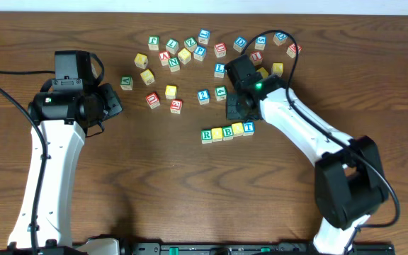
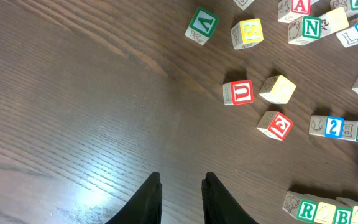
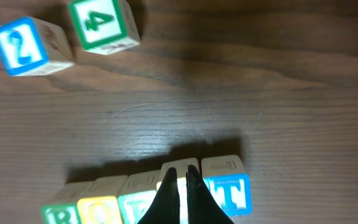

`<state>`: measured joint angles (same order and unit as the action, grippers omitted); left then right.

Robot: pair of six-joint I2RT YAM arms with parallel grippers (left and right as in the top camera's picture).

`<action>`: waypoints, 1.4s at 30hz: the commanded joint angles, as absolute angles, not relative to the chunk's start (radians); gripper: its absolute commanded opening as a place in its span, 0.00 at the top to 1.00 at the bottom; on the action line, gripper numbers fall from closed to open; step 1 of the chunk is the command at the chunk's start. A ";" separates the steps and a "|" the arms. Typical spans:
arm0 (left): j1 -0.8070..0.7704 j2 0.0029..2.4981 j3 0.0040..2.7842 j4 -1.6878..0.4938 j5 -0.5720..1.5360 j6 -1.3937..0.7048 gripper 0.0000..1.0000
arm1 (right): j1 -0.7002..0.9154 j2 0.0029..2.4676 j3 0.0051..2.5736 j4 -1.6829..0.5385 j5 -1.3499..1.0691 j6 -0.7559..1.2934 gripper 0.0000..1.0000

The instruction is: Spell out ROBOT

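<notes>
A: Where is the row of letter blocks found?

B: It is laid on the bench, five blocks touching side by side. A green R is placed at one end and a blue T at the other. Between them are set a first yellow block, a green B and a second yellow block.

A: How is the right hand held?

B: Its fingers are pressed almost together with nothing pinched between them. They are seen over the fourth block of the row, next to the T. Whether that block is touched cannot be told.

A: And the left hand?

B: It is held spread, with nothing gripped, over bare bench well apart from the R end of the row.

A: What else is seen near the row?

B: A blue 2 and a green 4 are set just beyond it. The other loose blocks are scattered farther beyond.
</notes>
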<state>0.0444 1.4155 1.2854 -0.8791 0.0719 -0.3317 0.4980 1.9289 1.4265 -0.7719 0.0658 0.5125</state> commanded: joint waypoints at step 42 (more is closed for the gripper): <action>0.047 1.419 1.288 -0.881 0.059 -0.311 0.78 | 0.491 2.031 1.423 -0.733 0.041 0.551 0.99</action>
<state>0.0444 1.4155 1.2854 -0.8791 0.0719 -0.3313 0.4973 2.0159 1.4254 -0.7418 0.0444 0.5518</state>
